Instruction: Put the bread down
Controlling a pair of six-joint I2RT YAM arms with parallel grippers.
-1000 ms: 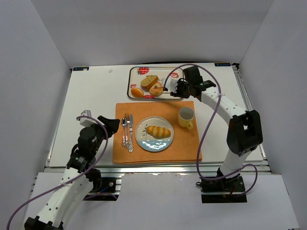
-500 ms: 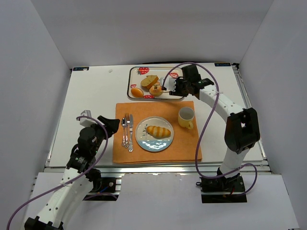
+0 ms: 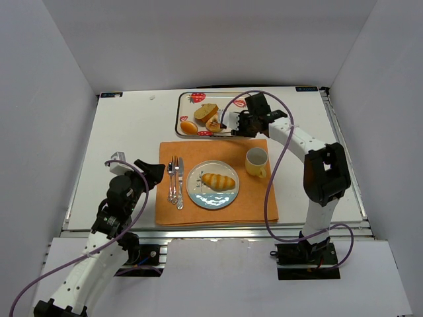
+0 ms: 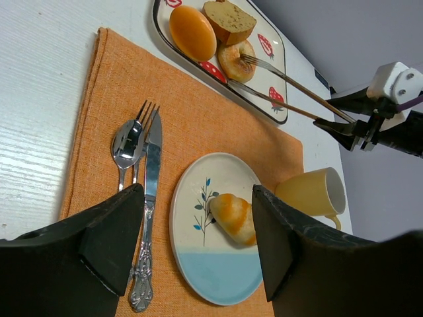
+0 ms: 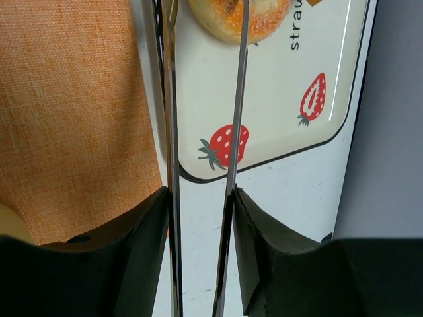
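Right jaws first: they're about half closed on a pair of metal tongs (image 5: 238,99), with one thin arm against each of the black fingers (image 5: 99,264), so that's a grip, not an empty pinch. The tongs reach left over the strawberry-print tray (image 5: 284,132) at the far middle of the tabletop (image 3: 125,132). One arm's forked tip lies over the sugared donut (image 4: 236,59) and the other arm runs along the donut's near side. I honestly can't tell whether they're squeezing it or just resting there.

The same tray also holds a round orange bun (image 4: 192,32) at its left end and a slice of loaf cake (image 4: 229,20) just past the donut.

Left jaws are spread most of the way with nothing between them, hanging over the near left of the tabletop beside the orange placemat (image 4: 198,125).

On the placemat there's already a striped bread roll (image 4: 232,218) sitting in the middle of the white-and-blue plate (image 4: 218,284). Left of the plate are a spoon (image 4: 127,142), fork (image 4: 142,125) and knife (image 4: 151,178), packed side by side. The yellow cup (image 4: 310,195) stands on the mat to the far right of the plate, upright, close to it but not touching.
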